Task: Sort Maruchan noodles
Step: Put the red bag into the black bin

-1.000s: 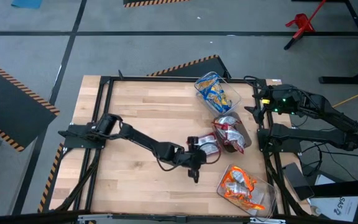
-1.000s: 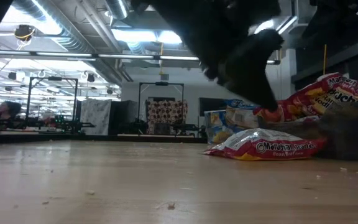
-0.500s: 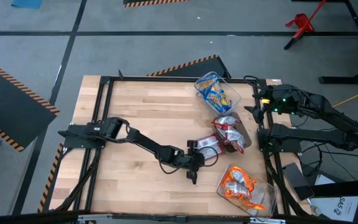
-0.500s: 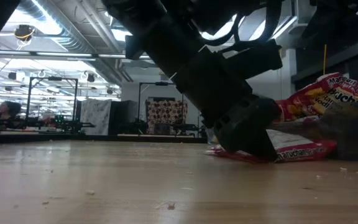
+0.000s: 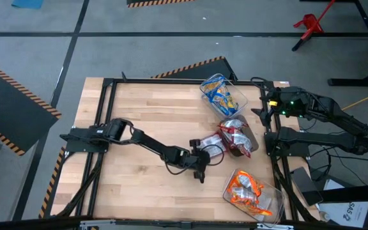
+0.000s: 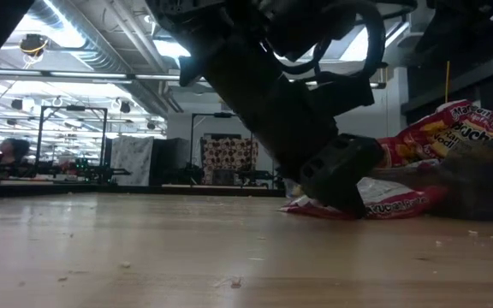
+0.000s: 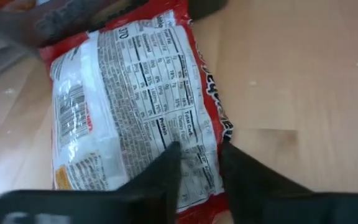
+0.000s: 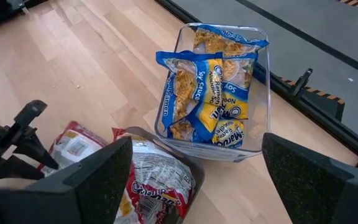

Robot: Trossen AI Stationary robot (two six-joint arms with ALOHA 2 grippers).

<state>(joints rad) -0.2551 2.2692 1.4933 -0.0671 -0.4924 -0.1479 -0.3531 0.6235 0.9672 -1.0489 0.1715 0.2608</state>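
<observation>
Containers, along the table's right edge: clear rectangular tub holding blue-and-yellow packets, glossy and crinkled; dark grey tub heaped with red-and-white packets; second clear tub nearest the front, holding orange packets.

Loose item: one red-and-white packet lying flat on the wooden tabletop, just beside the dark grey tub, printed back upward (nutrition panel and barcode legible in the left wrist view).

Left gripper: down at the table, its two dark fingers closing on the packet's near edge, not yet pinching the film between them; the low view shows the fingertips at the packet's end.

Right gripper: at the table's right rear, above the tubs, jaws spread wide, holding nothing.

Surface: pale butcher-block wood, black metal frame around it.
</observation>
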